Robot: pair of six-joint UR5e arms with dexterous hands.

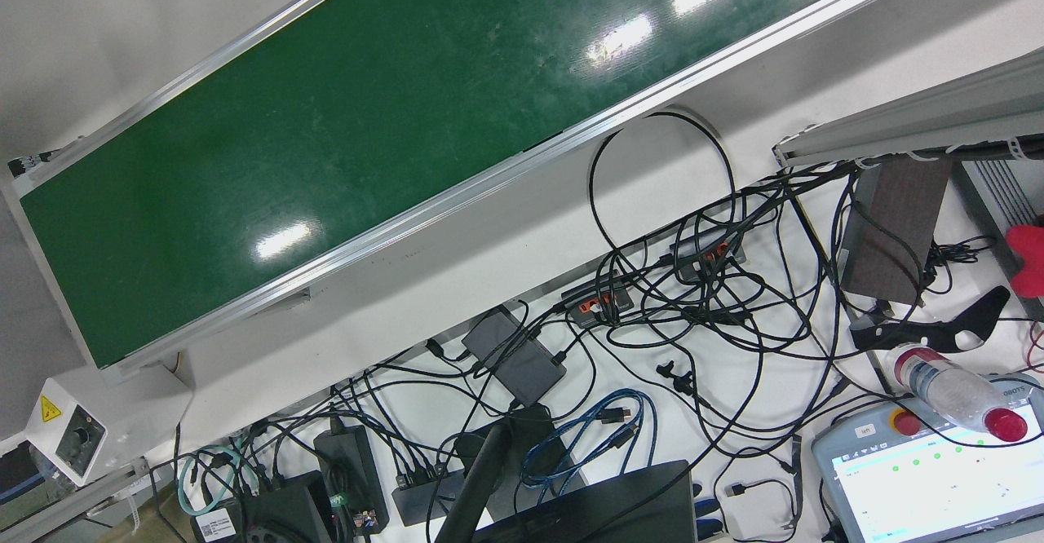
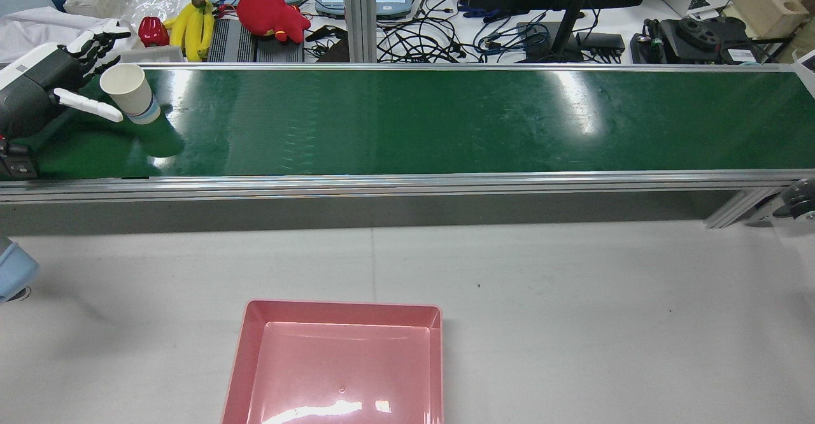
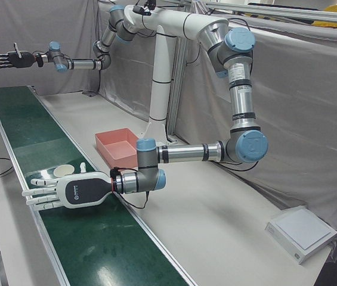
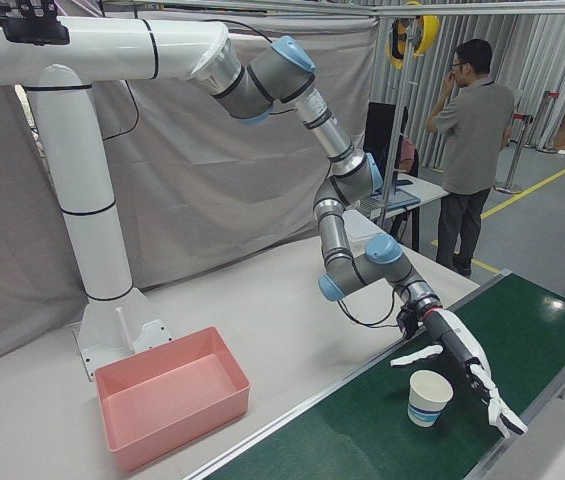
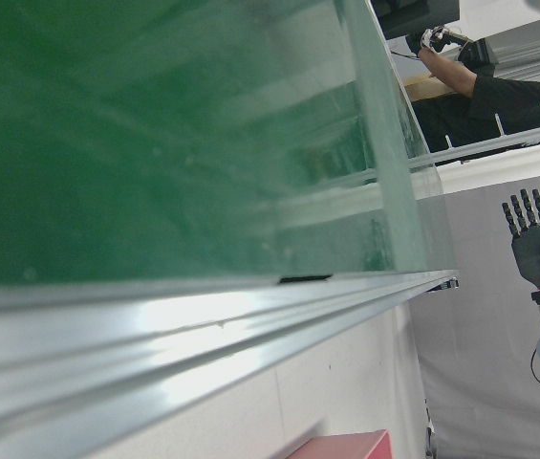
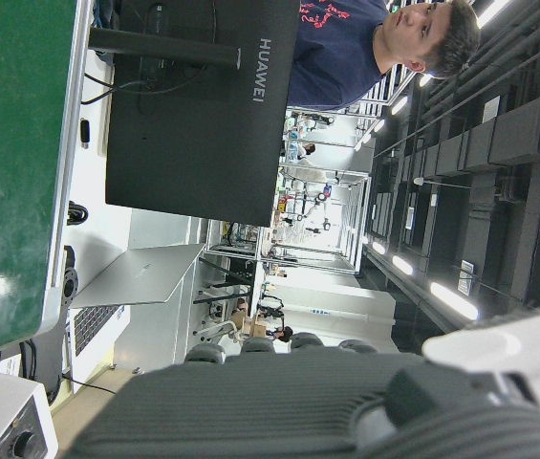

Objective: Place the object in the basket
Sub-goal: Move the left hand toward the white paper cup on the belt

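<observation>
1. The left robot hand [image 2: 60, 83] hovers over the green conveyor belt [image 2: 407, 121], fingers spread wide around the paper cup [image 2: 130, 93], not clasping it.
2. The pink basket [image 2: 337, 363] sits on the table [image 2: 573, 322].
3. The right robot hand [image 3: 10, 59] hangs high, fingers spread, holding nothing.

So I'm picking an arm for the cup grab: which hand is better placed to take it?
The left hand. Its open fingers already flank the paper cup standing on the green belt. The right hand is raised high, at the belt's far end.
</observation>
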